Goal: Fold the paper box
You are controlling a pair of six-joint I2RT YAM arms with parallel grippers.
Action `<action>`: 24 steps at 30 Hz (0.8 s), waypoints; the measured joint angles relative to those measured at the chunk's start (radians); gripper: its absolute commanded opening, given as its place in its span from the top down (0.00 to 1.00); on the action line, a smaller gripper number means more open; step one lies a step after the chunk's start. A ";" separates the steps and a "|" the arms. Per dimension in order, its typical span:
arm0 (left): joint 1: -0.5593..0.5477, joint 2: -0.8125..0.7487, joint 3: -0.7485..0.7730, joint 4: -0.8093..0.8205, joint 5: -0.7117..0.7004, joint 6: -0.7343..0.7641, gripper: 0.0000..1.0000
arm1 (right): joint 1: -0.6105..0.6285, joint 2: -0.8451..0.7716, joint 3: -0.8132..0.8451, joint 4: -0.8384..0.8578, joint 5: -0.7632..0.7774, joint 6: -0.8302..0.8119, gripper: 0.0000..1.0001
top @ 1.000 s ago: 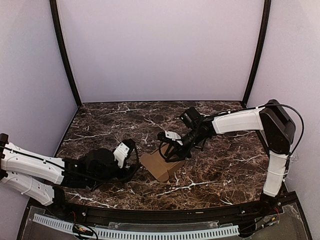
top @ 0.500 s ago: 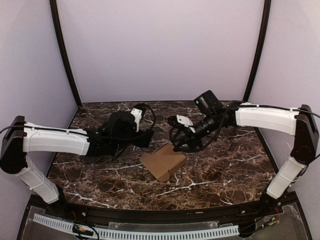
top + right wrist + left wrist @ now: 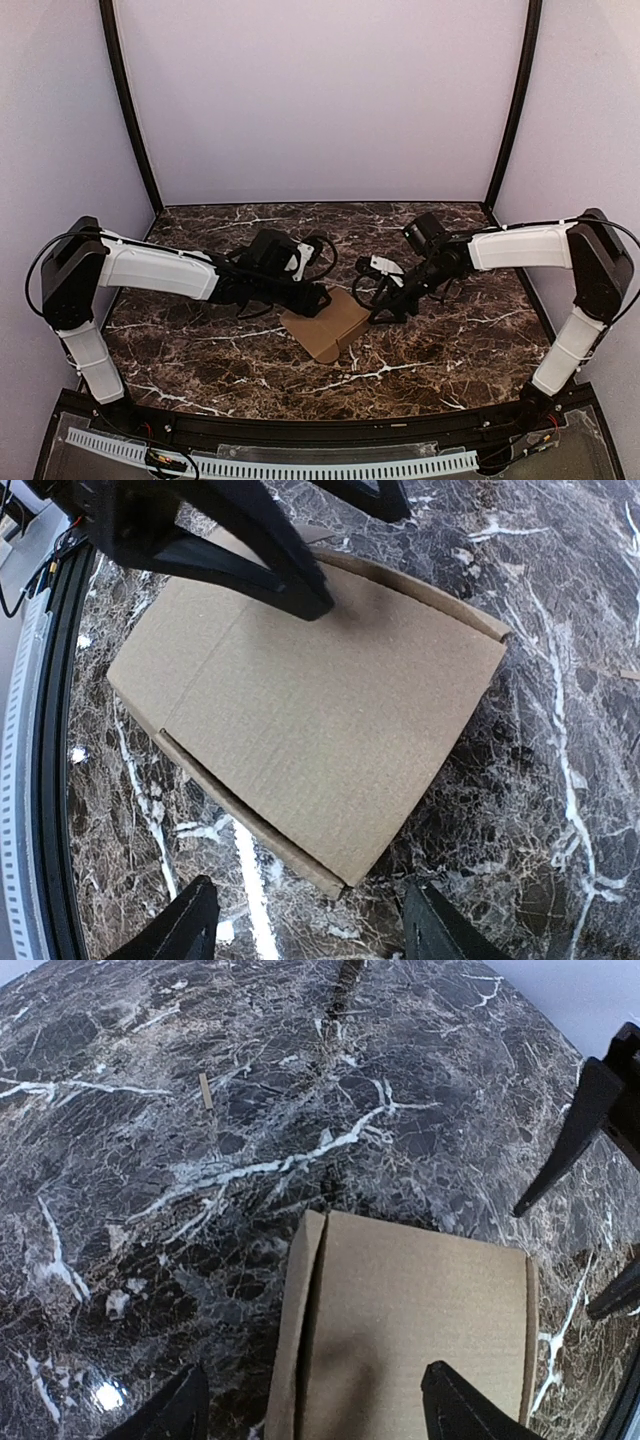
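The paper box (image 3: 325, 325), plain brown cardboard folded into a low closed shape, lies on the marble table near its middle. My left gripper (image 3: 318, 298) hovers at its far-left edge, open. In the left wrist view the left gripper (image 3: 315, 1405) straddles the box (image 3: 410, 1310): one fingertip (image 3: 452, 1405) over the lid, the other over the table. My right gripper (image 3: 385, 305) stands open just right of the box. In the right wrist view the right gripper (image 3: 315, 925) brackets the box's (image 3: 310, 700) nearest corner without touching it.
The dark marble table (image 3: 450, 340) is bounded by lilac walls, with black posts (image 3: 128, 105) at the back corners. A black rail (image 3: 300, 425) runs along the front edge. A small tan scrap (image 3: 205, 1090) lies on the marble beyond the box.
My left arm has swung from the near left up and over to the box's far-left edge. My right gripper lifted away, came back down beside the box and opened wider. The box stayed put.
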 measured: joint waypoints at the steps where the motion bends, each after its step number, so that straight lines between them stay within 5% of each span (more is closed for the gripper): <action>1: 0.000 -0.001 0.000 -0.006 0.012 -0.001 0.27 | -0.001 0.013 0.001 0.004 -0.006 0.005 0.37; 12: -0.006 -0.055 -0.067 -0.036 0.063 0.010 0.33 | -0.006 0.150 0.060 0.017 -0.037 0.029 0.38; 19: -0.224 -0.415 -0.314 0.077 -0.237 0.137 0.46 | -0.006 0.092 0.060 -0.029 -0.012 -0.002 0.36; 24: -0.396 -0.478 -0.402 0.201 -0.438 0.043 0.46 | -0.006 0.012 0.073 -0.017 0.031 -0.041 0.36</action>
